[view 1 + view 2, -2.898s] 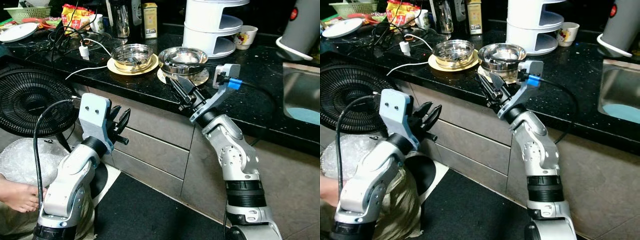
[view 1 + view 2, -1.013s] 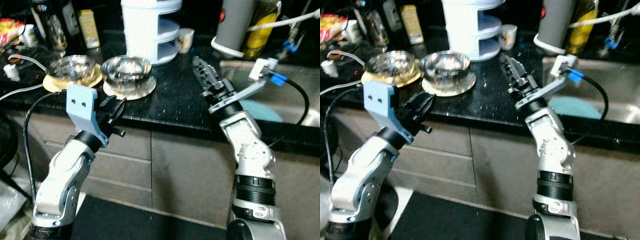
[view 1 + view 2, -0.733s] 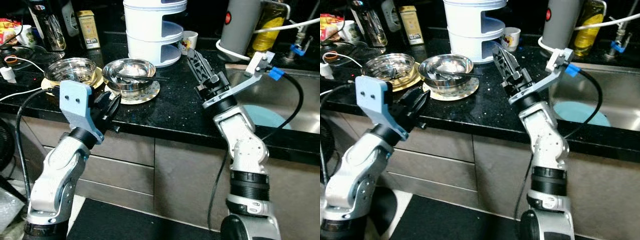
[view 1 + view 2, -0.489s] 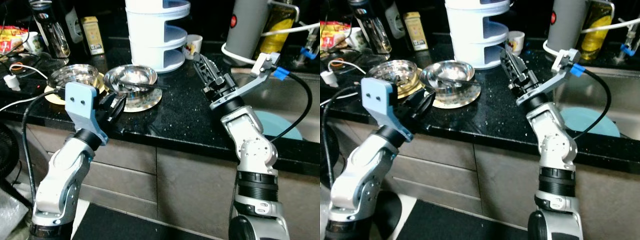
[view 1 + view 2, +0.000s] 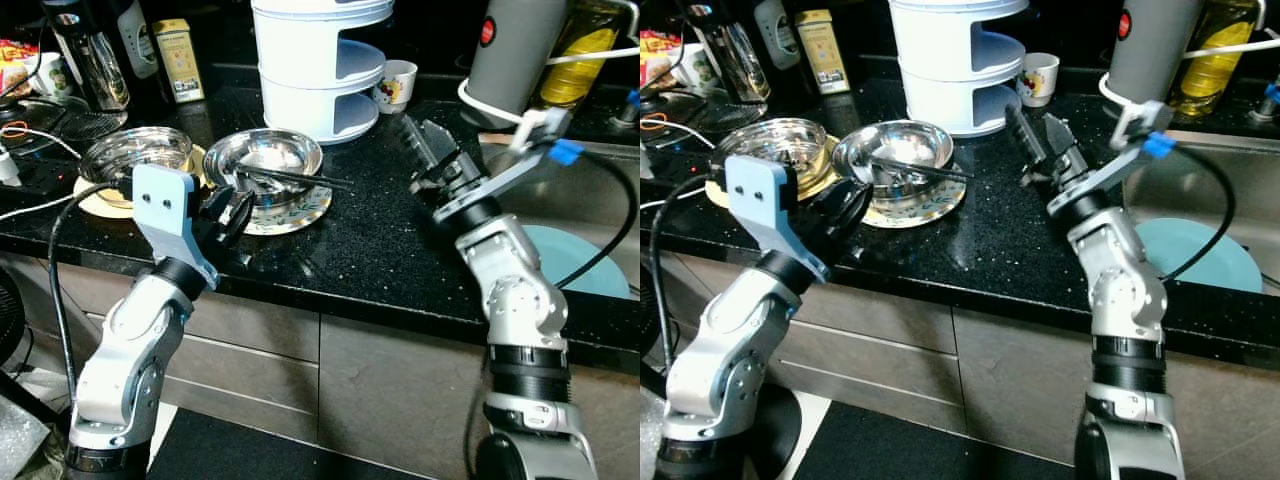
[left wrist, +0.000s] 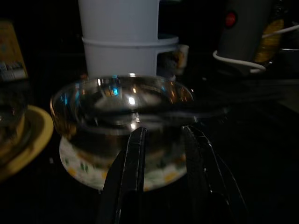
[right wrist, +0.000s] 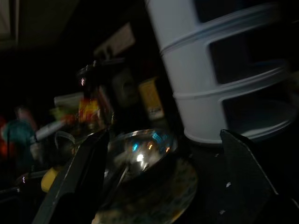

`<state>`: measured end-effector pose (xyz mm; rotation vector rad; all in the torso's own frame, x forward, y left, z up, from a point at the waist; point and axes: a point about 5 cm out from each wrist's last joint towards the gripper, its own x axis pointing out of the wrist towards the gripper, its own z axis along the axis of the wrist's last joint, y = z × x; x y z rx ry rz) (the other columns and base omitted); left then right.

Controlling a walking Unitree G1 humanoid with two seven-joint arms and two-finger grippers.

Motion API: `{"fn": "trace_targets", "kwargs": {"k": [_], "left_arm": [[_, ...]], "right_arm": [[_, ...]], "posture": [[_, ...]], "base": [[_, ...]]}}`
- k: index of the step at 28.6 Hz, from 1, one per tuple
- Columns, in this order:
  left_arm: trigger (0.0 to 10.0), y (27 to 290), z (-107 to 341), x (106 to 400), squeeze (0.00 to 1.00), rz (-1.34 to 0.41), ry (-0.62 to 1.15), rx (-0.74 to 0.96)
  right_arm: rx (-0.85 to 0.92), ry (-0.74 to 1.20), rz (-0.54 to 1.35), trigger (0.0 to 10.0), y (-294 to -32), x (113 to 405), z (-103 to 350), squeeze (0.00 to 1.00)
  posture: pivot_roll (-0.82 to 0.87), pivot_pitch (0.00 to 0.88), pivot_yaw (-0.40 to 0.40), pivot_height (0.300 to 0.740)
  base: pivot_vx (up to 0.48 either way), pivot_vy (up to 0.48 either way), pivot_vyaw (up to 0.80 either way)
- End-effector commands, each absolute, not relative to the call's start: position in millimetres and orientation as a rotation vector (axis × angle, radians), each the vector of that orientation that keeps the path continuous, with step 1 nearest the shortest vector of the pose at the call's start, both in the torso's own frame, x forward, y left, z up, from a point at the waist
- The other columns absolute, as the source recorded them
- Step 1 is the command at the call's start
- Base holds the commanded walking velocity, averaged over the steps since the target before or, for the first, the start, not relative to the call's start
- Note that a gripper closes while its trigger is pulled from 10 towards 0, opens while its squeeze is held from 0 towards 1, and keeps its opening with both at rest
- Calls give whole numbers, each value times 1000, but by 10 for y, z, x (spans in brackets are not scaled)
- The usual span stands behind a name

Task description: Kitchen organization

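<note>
Steel bowl (image 5: 270, 158): it sits left of centre in my head views, on a patterned plate (image 5: 300, 213) on the black counter (image 5: 370, 245).
Chopsticks (image 5: 300, 180): a dark pair lies across the bowl's rim, its tips pointing toward the right of the frame.
Second bowl (image 5: 135, 155): just left of the first one, on a yellow plate (image 5: 92, 200), apart from it.
My left gripper (image 5: 232, 212): it is at the counter's front edge, lower left of the steel bowl, just short of the patterned plate. My left wrist view shows my two fingers (image 6: 133, 163) slightly spread with nothing between them and the bowl straight ahead.
My right gripper (image 5: 1040, 135): it is raised over the counter, right of the steel bowl and well apart from it. My fingers (image 7: 74, 182) are spread wide and grip nothing; between them, in the dark right wrist view, I make out the bowl and the plate.
White tiered rack (image 5: 320, 55): it stands behind the bowls, top centre of the frame.
Small cup (image 5: 398, 85): just right of the rack's base, with a floral print.
Grey kettle (image 5: 520, 55): upper right, with a red dot near its top.
Yellow oil bottle (image 5: 1210, 60): right of the kettle, by the frame's edge.
Sink (image 5: 610, 215): far right, with a light blue plate (image 5: 1190, 255) lying in it.
Tin box (image 5: 180, 60): upper left, beside a glass jug (image 5: 90, 55).
Cabinet fronts (image 5: 300, 360): grey drawers below the counter's edge.
</note>
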<state>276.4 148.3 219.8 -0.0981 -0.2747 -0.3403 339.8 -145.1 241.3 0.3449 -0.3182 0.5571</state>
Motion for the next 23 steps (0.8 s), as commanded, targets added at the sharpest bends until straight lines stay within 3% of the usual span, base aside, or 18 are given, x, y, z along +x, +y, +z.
{"fn": "trace_targets", "kwargs": {"k": [1,3,4,5,6,7,14,23], "left_arm": [[10000,1477,2128,2749,0,-354,-236,-118],[10000,1454,2118,2730,0,-377,-230,-127],[10000,1434,2112,2704,0,-396,-226,-131],[10000,1434,2112,2704,0,-396,-226,-131],[10000,1428,2108,2697,0,-401,-223,-131],[10000,1425,2103,2693,0,-405,-219,-133],[10000,1410,2094,2690,0,-415,-211,-135],[10000,1391,2102,2683,0,-427,-209,-131]], "right_arm": [[319,-317,541,10000,-1451,3406,2391,1000],[311,-319,546,10000,-1453,3405,2387,1000],[305,-318,554,10000,-1434,3400,2387,855],[305,-318,554,10000,-1434,3400,2387,855],[291,-319,573,10000,-1391,3385,2389,255],[275,-321,594,10000,-1338,3365,2391,0],[153,-295,584,10000,-1139,3375,2337,0],[158,-258,476,10000,-1182,3466,2274,0]], "posture": [[49,0,7,740],[49,0,7,740],[53,0,6,740],[53,0,6,740],[53,0,6,740],[54,0,4,740],[57,0,3,740],[58,0,3,740]], "base": [[0,0,0],[0,0,0],[0,0,0],[0,0,0],[0,0,0],[0,0,0],[0,0,0],[0,0,0]]}}
